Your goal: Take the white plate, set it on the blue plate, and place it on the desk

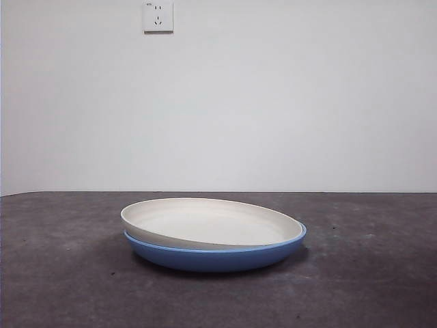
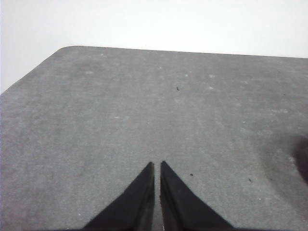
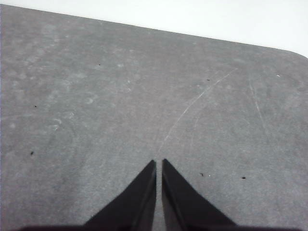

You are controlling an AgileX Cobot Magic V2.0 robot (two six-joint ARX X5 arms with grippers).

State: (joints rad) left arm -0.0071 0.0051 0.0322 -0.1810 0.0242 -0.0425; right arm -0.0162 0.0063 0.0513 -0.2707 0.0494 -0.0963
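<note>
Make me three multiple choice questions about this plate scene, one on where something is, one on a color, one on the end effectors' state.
1. The white plate rests:
A. tilted in the blue plate
B. flat on the desk
C. in an end effector

2. The bottom plate is:
A. green
B. blue
C. red

3. The left end effector and right end effector are:
A. holding plates
B. wide open
C. shut, empty

Answers:
1 A, its left rim sits higher in the front view.
2 B, glossy blue rim.
3 C, the wrist views show jaws together over bare desk.
</note>
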